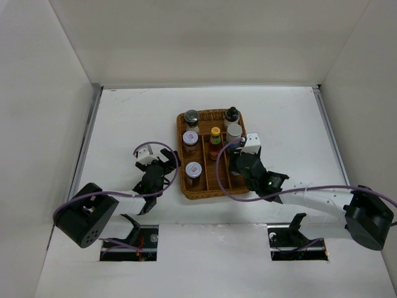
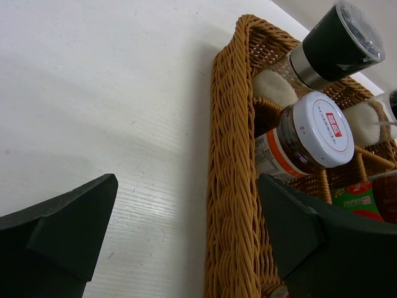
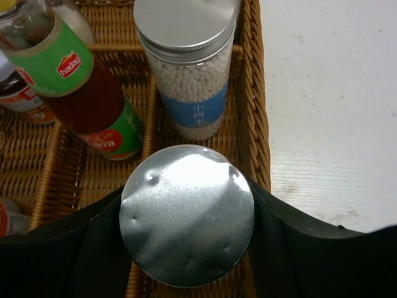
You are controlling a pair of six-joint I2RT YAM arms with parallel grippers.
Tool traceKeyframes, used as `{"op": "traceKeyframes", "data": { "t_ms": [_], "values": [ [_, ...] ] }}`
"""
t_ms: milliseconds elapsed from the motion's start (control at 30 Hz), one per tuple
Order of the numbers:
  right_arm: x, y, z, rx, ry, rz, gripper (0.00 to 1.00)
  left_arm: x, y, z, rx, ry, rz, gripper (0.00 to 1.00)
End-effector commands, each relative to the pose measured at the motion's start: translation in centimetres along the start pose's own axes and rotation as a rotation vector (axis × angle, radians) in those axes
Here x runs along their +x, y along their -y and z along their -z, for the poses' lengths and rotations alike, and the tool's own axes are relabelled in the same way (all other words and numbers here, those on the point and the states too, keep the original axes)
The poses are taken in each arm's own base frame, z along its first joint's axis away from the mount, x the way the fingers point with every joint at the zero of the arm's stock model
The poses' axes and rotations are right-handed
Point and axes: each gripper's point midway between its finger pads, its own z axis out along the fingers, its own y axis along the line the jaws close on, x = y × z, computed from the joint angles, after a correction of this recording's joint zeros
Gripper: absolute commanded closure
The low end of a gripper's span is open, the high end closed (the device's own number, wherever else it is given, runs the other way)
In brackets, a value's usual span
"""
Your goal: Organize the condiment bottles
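Note:
The brown wicker tray (image 1: 184, 186) holds the bottles. In it stand a grey-capped shaker (image 1: 191, 117), a black-capped bottle (image 1: 231, 114), a silver-capped white bottle (image 1: 234, 131), a slim red yellow-capped bottle (image 1: 215, 134) and two red-white-lidded jars (image 1: 190, 138) (image 1: 193, 169). My right gripper (image 1: 240, 162) is over the tray's right compartment. In the right wrist view it (image 3: 186, 217) is shut on the second silver-capped bottle (image 3: 186, 211), just in front of the first one (image 3: 186, 62). My left gripper (image 1: 159, 177) is open and empty beside the tray's left wall (image 2: 232, 186).
In the left wrist view a lidded jar (image 2: 319, 127) and the shaker (image 2: 338, 40) stand just inside the tray wall. White walls enclose the table on the left, right and back. Bare table (image 1: 124, 124) lies left of the tray.

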Motion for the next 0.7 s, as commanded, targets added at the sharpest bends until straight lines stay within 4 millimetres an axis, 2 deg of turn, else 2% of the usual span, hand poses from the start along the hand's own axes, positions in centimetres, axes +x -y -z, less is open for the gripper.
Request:
{"op": "traceKeyframes", "data": {
  "t_ms": [0, 67, 200, 233, 300, 367, 467, 533, 667],
  "values": [
    [-1.1, -0.8, -0.5, -0.002, 0.063, -0.085, 0.40, -1.8, 2.2, -0.5, 0.055, 0.044, 0.061, 0.00],
    [-0.6, -0.7, -0.6, 0.001, 0.054, -0.091, 0.33, -1.9, 2.1, -0.5, 0.049, 0.049, 0.062, 0.00],
    [-1.8, -0.5, 0.0, -0.003, 0.081, -0.108, 0.08, -1.7, 1.7, -0.6, 0.029, 0.039, 0.048, 0.00],
    [-2.9, -0.3, 0.5, -0.010, 0.103, -0.120, 0.01, -1.7, 1.8, -0.6, 0.027, 0.037, 0.046, 0.00],
    [-4.8, 0.0, 1.7, -0.027, 0.145, -0.147, 0.00, -1.7, 2.2, -0.7, 0.033, 0.026, 0.039, 0.00],
    [-7.5, 0.6, 3.3, -0.055, 0.216, -0.207, 0.00, -1.8, 2.5, -0.8, 0.025, 0.015, 0.028, 0.00],
    [-11.5, 3.9, 4.8, -0.036, 0.342, -0.329, 0.00, -2.0, 2.5, -0.8, 0.000, -0.003, 0.007, 0.00],
    [-13.2, 6.3, 5.1, -0.008, 0.411, -0.400, 0.00, -2.3, 2.4, -0.8, -0.016, -0.009, 0.000, 0.00],
    [-14.2, 11.5, 4.2, 0.100, 0.520, -0.523, 0.00, -2.8, 2.4, -0.3, -0.025, -0.024, -0.009, 0.00]
  ]
}}
